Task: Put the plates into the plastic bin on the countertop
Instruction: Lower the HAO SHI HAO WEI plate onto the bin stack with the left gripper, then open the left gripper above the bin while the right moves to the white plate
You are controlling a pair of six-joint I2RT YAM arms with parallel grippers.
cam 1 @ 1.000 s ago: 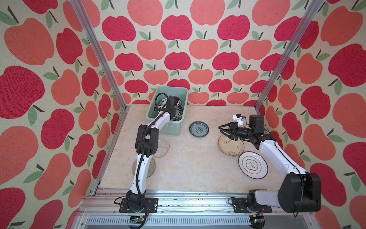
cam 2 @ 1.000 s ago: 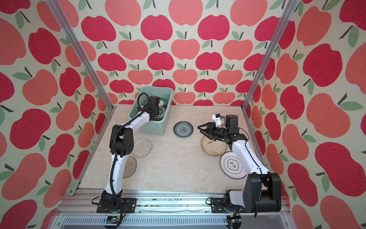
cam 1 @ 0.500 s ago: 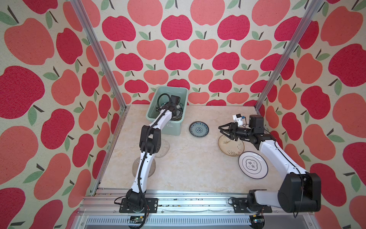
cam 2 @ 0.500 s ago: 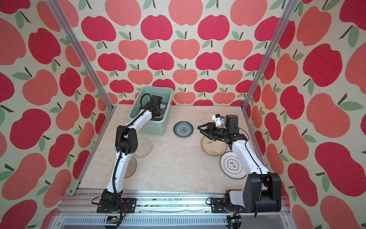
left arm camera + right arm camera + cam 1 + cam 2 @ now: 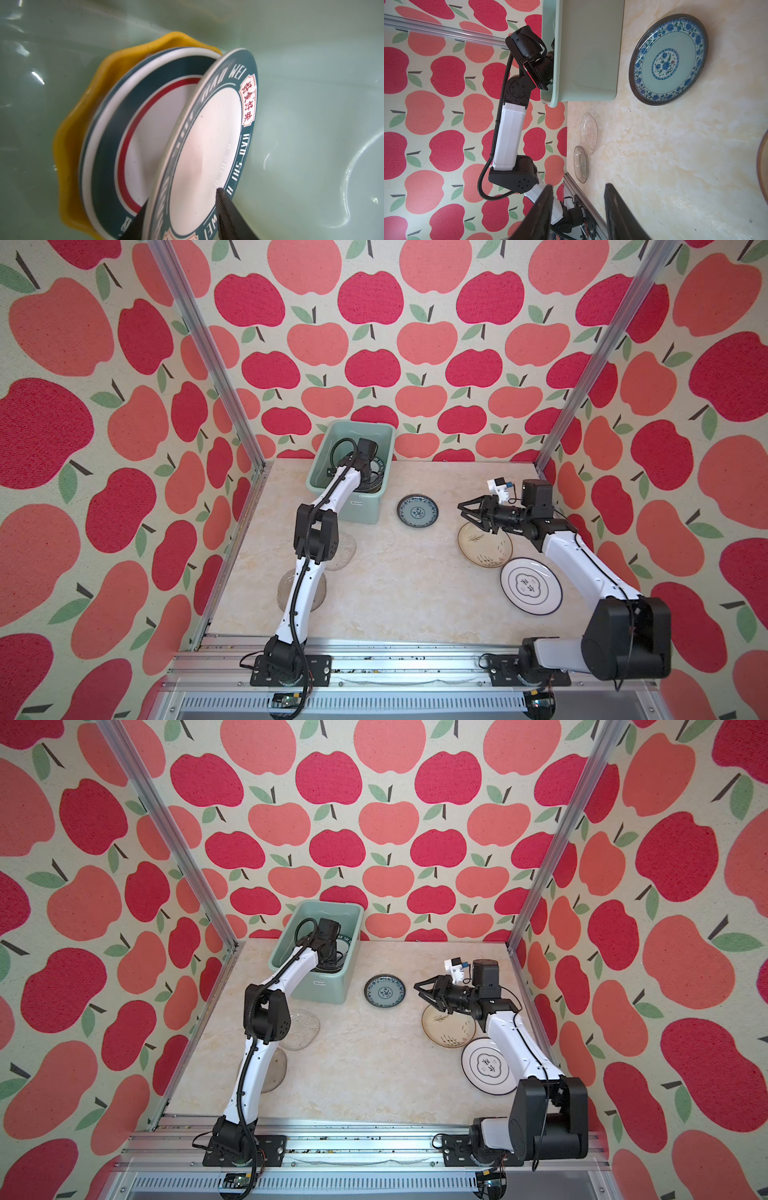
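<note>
Left claw (image 5: 182,199): down inside the bin (image 5: 324,456); fingers (image 5: 228,216) sat either side of a lettered plate (image 5: 207,145); clamped or loose, I couldn't tell
Lettered plate: tilted on edge over a red-ringed plate (image 5: 149,135) and a yellow plate (image 5: 68,145)
Right claw (image 5: 578,186): open, empty, above the worktop (image 5: 395,593)
On the worktop: blue plate (image 5: 417,511); cream plate (image 5: 484,547); white plate (image 5: 530,586); two glass plates (image 5: 588,133)

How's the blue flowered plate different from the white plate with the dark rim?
The blue flowered plate looks smaller than the white plate. It has a pale green centre and floral band; the white plate shows thin dark rings. It sits beside the plastic bin, the white plate nearer the front. Both lie flat on the countertop.
</note>
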